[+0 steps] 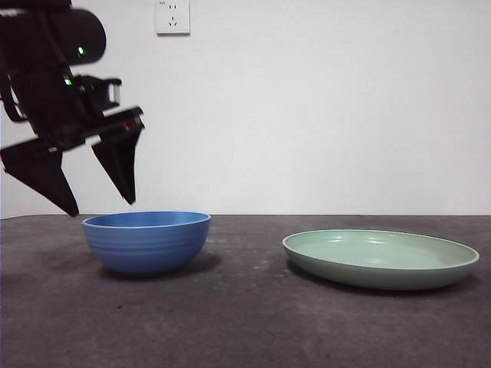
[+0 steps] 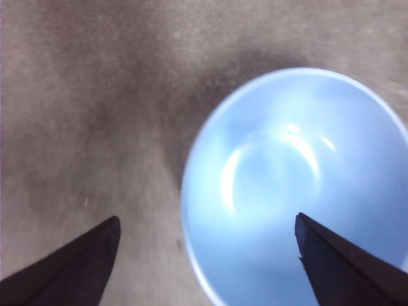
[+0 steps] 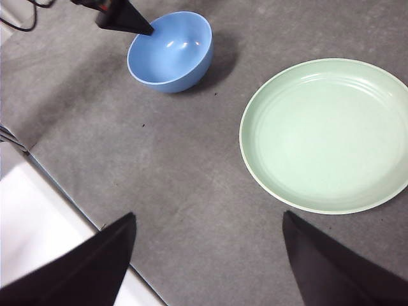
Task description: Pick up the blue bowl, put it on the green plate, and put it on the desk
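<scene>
The blue bowl (image 1: pixel 146 241) stands upright on the desk (image 1: pixel 245 330) at the left. The green plate (image 1: pixel 380 257) lies empty on the desk to its right, apart from it. My left gripper (image 1: pixel 101 205) is open and empty, just above the bowl's left rim. In the left wrist view, the bowl (image 2: pixel 287 178) has its rim between the spread jaws of that gripper (image 2: pixel 207 218). My right gripper (image 3: pixel 209 215) is open and empty, high above the desk, with the bowl (image 3: pixel 171 51) and plate (image 3: pixel 325 134) in its view.
A white wall with a socket (image 1: pixel 173 17) stands behind the desk. The desk's edge and a white surface (image 3: pixel 38 223) show in the right wrist view. Bare desk lies between bowl and plate.
</scene>
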Tool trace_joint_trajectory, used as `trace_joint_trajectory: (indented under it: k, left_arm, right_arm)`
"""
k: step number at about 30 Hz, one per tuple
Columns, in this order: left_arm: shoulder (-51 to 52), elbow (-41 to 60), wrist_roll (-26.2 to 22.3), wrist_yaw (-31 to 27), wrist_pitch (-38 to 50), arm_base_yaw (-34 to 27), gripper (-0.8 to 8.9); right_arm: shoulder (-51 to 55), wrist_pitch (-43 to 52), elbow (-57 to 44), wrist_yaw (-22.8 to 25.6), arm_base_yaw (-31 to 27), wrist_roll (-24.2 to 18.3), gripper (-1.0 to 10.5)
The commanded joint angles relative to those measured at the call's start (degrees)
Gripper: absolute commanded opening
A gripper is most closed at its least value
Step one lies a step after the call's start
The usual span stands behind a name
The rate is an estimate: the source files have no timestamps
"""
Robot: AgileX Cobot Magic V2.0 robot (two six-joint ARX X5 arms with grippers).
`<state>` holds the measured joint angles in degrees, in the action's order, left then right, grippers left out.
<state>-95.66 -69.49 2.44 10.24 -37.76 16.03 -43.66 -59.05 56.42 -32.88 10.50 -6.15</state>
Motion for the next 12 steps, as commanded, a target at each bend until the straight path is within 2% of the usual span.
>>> trace_joint_trajectory:
  k: [1, 4, 9, 12]
  left_arm:
    - [-3.02, -1.40, -0.20, -0.26, 0.81, 0.22, 4.27]
    - [-4.85, -1.40, 0.00, -1.55, 1.05, 0.22, 4.17]
    - [-5.64, -1.40, 0.26, -2.40, 1.55, 0.39, 3.19]
    - [-5.62, -1.40, 0.92, -2.40, 1.62, 0.50, 2.28]
  right_arm:
    - [-0.44, 0.55, 0.96, -0.11, 0.26, -0.28, 3.7]
    - [-0.44, 0.55, 0.96, -0.09, 0.26, -0.28, 3.7]
    - [-0.44, 0.55, 0.96, -0.11, 0.26, -0.28, 3.7]
    - [-0.44, 0.55, 0.96, -0.09, 0.26, -0.31, 3.7]
